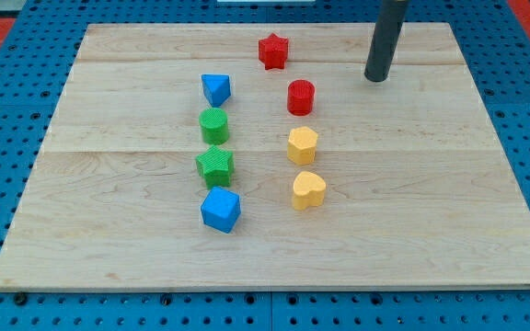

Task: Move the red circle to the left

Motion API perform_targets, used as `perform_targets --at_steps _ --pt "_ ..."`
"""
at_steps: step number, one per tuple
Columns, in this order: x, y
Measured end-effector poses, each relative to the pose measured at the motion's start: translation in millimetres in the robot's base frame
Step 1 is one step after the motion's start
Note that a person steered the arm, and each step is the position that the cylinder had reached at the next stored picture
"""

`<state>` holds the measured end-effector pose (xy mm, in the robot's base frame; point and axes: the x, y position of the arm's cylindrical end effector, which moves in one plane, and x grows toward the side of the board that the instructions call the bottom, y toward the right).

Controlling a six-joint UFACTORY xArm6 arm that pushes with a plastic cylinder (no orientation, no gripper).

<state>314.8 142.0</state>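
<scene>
The red circle (301,97) is a short red cylinder standing on the wooden board (431,202), a little right of the board's middle and toward the view's top. My tip (376,78) rests on the board to the right of the red circle and slightly above it, with a clear gap between them. The dark rod rises from the tip out of the view's top edge.
A red star (272,51) lies above-left of the red circle. A yellow hexagon (302,145) and yellow heart (308,190) lie below it. To the left stand a blue triangle (215,89), green circle (213,124), green star (215,165) and blue cube (220,210).
</scene>
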Motion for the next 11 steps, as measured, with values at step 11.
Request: perform_targets --at_steps 11 --pt "36.7 -52.3"
